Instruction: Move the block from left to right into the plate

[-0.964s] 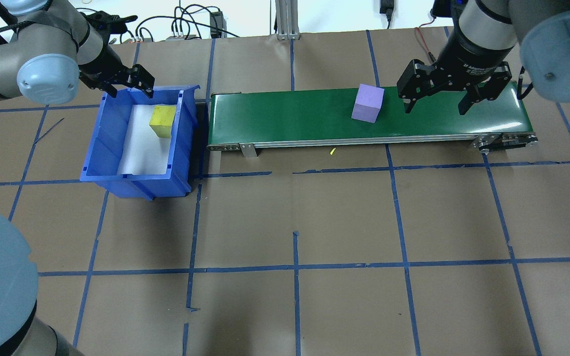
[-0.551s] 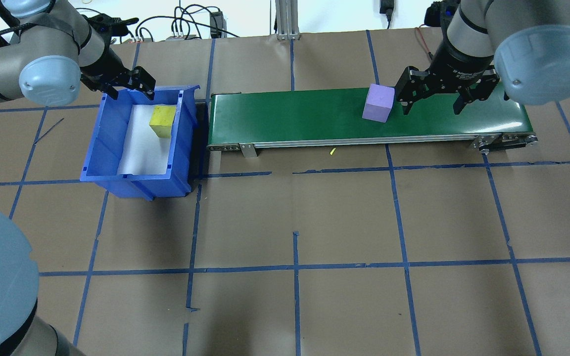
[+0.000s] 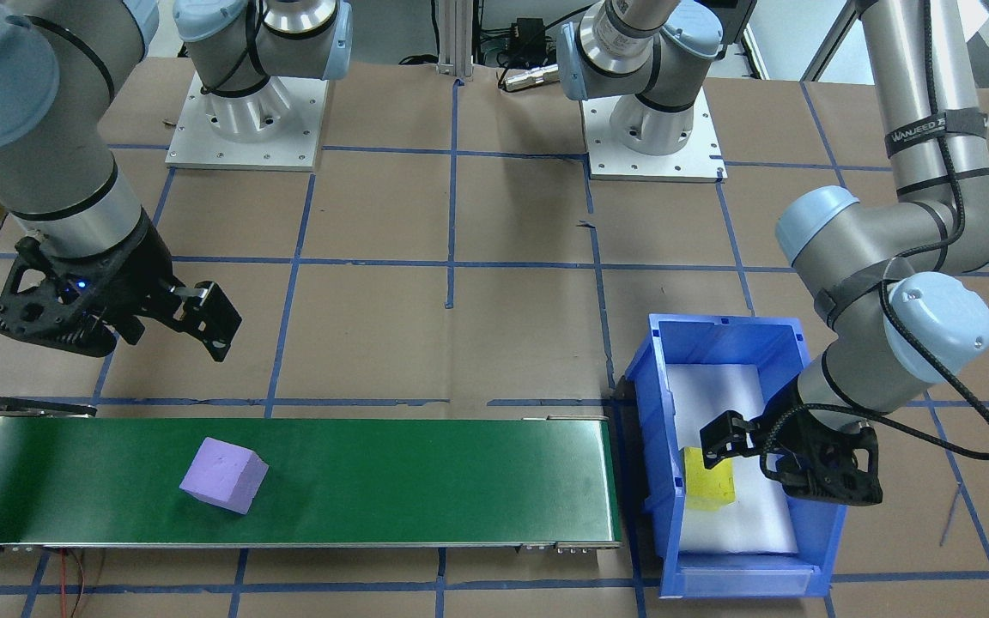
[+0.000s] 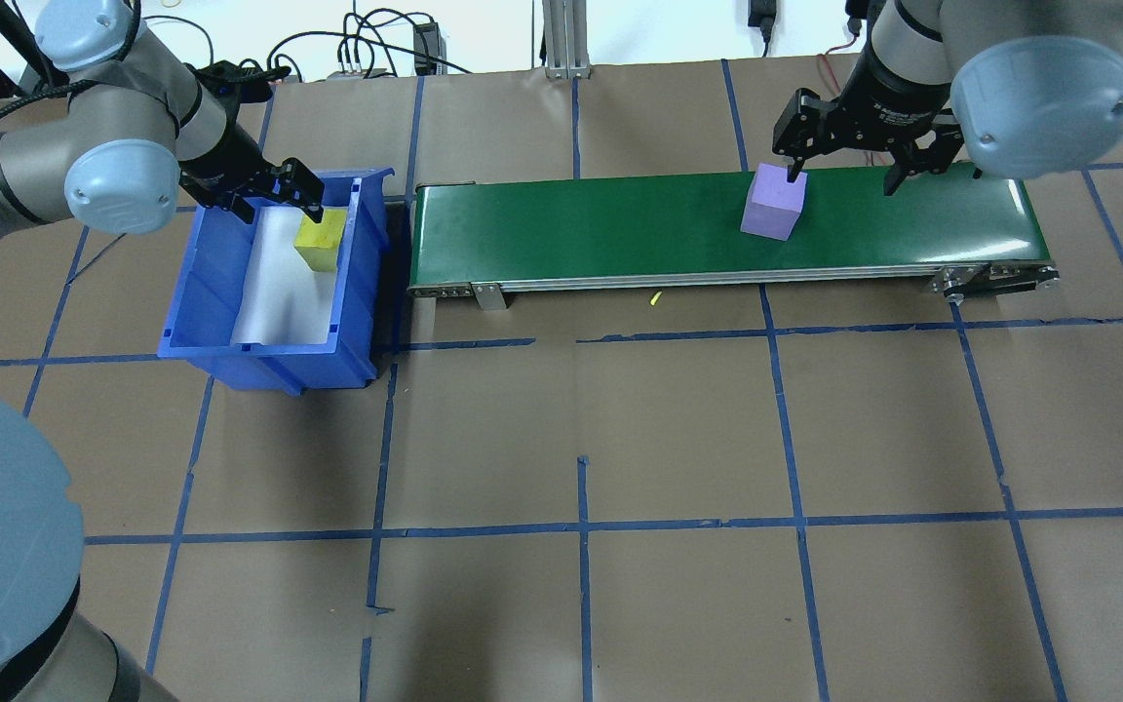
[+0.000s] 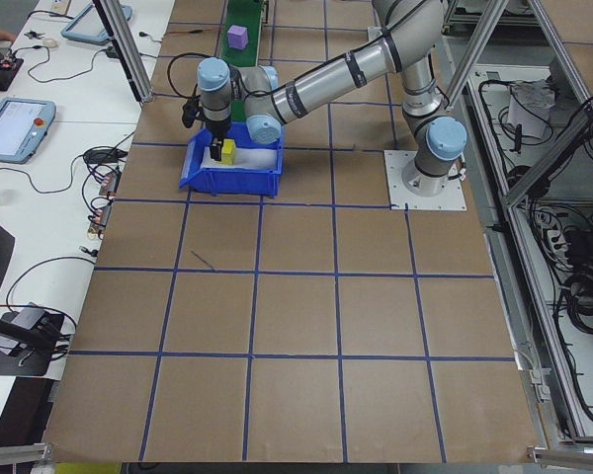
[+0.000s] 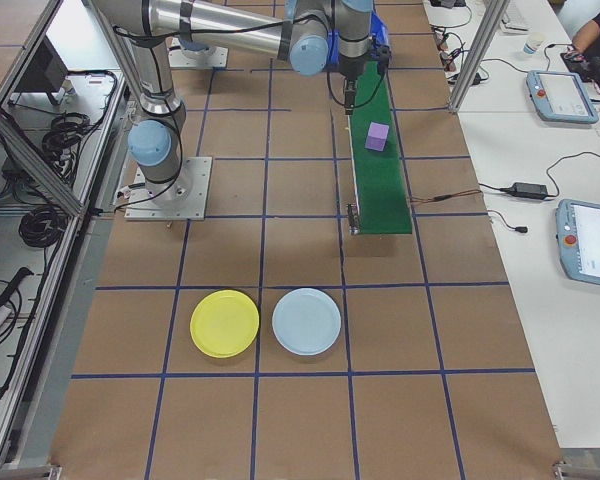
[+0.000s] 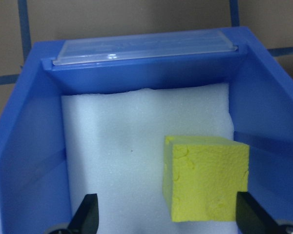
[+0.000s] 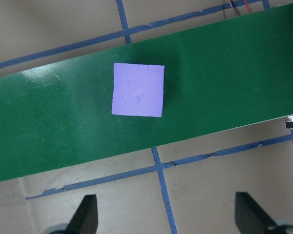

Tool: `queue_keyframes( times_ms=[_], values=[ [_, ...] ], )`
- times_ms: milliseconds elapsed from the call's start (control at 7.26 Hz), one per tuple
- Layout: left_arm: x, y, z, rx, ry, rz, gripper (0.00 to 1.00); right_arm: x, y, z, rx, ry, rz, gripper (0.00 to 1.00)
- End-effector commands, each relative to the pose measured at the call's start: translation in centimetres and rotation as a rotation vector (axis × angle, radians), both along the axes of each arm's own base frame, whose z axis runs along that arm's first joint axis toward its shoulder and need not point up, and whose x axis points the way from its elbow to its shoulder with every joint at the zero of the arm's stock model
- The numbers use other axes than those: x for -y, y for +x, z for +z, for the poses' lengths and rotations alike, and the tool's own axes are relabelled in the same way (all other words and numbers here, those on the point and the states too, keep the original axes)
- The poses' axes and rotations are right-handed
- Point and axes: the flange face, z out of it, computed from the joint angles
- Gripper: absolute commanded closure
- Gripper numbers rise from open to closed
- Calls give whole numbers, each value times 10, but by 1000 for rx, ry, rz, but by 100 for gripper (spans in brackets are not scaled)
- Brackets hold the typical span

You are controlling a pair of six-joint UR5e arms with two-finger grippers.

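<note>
- Across the front-facing view, the purple block (image 3: pixel 223 474) rides the green belt (image 3: pixel 426 481) toward its right-arm end; the right gripper (image 3: pixel 190 318) hangs above, fingers wide, holding nothing.
- Overhead, the left gripper (image 4: pixel 264 190) dips into the blue bin (image 4: pixel 201 322), fingers spread above the yellow block (image 4: pixel 320 240); gripping it likely comes next.
- From the right side, two plates wait well apart from the belt.

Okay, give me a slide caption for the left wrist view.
Open left tool above the yellow block on white foam inside the blue bin.
</note>
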Motion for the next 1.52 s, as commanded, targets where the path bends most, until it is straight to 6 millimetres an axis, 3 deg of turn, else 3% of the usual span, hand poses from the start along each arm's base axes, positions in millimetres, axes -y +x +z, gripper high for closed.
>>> queue_keyframes(
  times_ms=[0, 138, 276, 413, 551, 827, 1102, 1378],
  values=[
    [-2, -4, -9, -35, 12, 7, 1, 46, -1, -2, 36, -23, 5, 0],
    [-3, -7, -11, -67, 9, 0, 2, 78, -7, -1, 29, -34, 4, 0],
    [-3, -7, -12, -68, 11, 5, 2, 87, -10, -8, 25, -27, 1, 0],
    [-4, -7, -19, -72, 23, 7, 2, 89, -27, -9, 26, -26, -24, 0],
    [-3, -6, -22, -69, 16, 4, 15, 93, -66, -11, 32, -26, -26, 0],
    [-2, -6, -33, -70, 27, 8, 16, 93, -109, -23, 109, -18, -74, 0],
    [-5, -6, -39, -74, 42, 10, 16, 96, -173, -74, 233, 8, -40, 0],
    [4, -4, -25, -61, 14, 10, 14, 99, -177, -123, 276, 71, -26, 0]
  ],
)
